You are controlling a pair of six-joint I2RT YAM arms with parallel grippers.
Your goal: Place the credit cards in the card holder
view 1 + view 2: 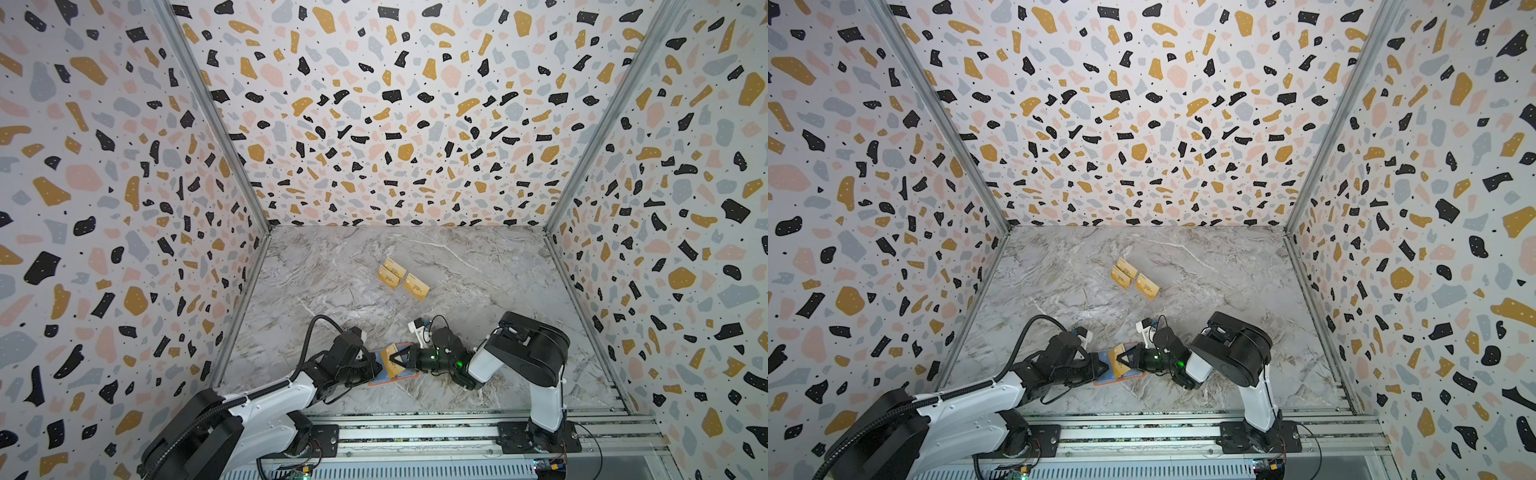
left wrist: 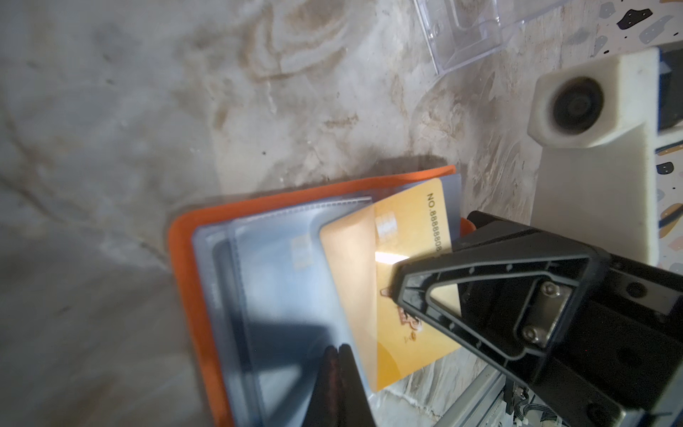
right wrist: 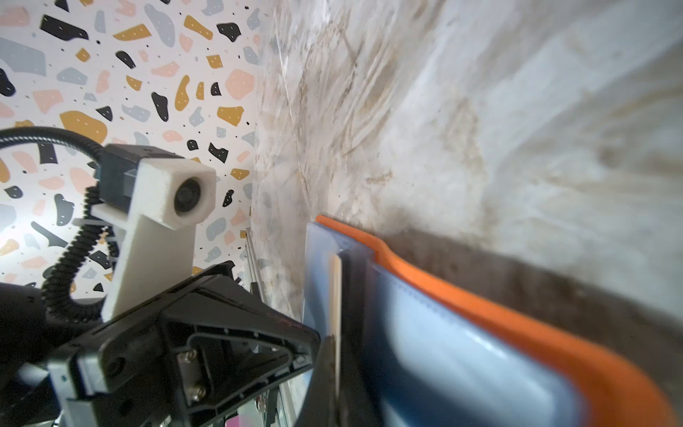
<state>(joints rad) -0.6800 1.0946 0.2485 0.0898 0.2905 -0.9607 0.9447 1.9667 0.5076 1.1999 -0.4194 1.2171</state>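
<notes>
The orange card holder (image 1: 399, 379) (image 1: 1125, 379) lies open near the table's front, with its clear sleeves (image 2: 281, 281) fanned up. My right gripper (image 1: 397, 358) (image 2: 397, 292) is shut on a gold credit card (image 2: 410, 229). The card's far edge sits under a frosted sleeve; in the right wrist view it shows edge-on (image 3: 335, 292) between the jaws (image 3: 334, 344). My left gripper (image 1: 376, 369) (image 2: 338, 355) is shut, its tips pinching a clear sleeve beside the card. More gold credit cards (image 1: 401, 278) (image 1: 1133, 278) stand farther back.
The far gold cards sit in a clear acrylic rack (image 2: 465, 33) mid-table. Terrazzo walls enclose the marble table (image 1: 478, 270) on three sides, and a metal rail (image 1: 415, 432) runs along the front edge. The two grippers nearly touch over the holder.
</notes>
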